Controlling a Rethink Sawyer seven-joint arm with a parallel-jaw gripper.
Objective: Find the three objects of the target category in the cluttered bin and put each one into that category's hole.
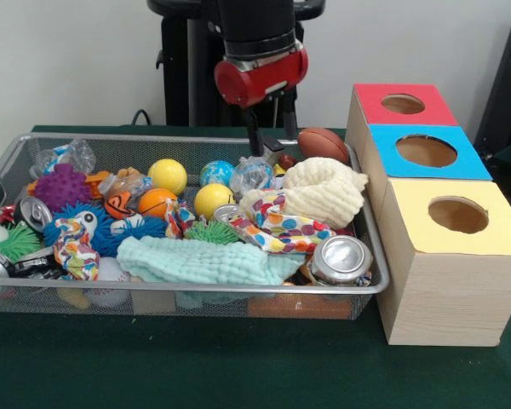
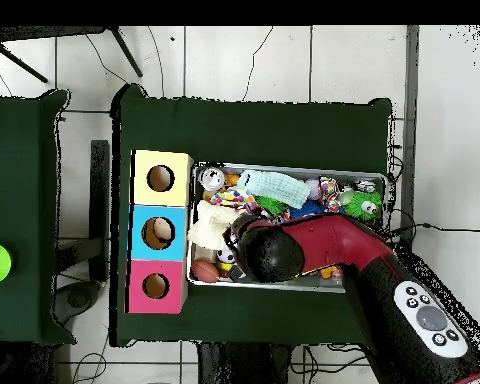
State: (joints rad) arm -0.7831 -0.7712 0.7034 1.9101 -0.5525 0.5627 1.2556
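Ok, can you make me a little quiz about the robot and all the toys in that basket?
1. True or false: the robot's claw is reaching down at the back of the silver wire-mesh basket.
2. Which box top is closest to the front view's camera: red, blue or yellow?
3. Fill in: the pale green folded cloth lies beside a shiny silver ____.

Key
1. True.
2. Yellow.
3. Can.
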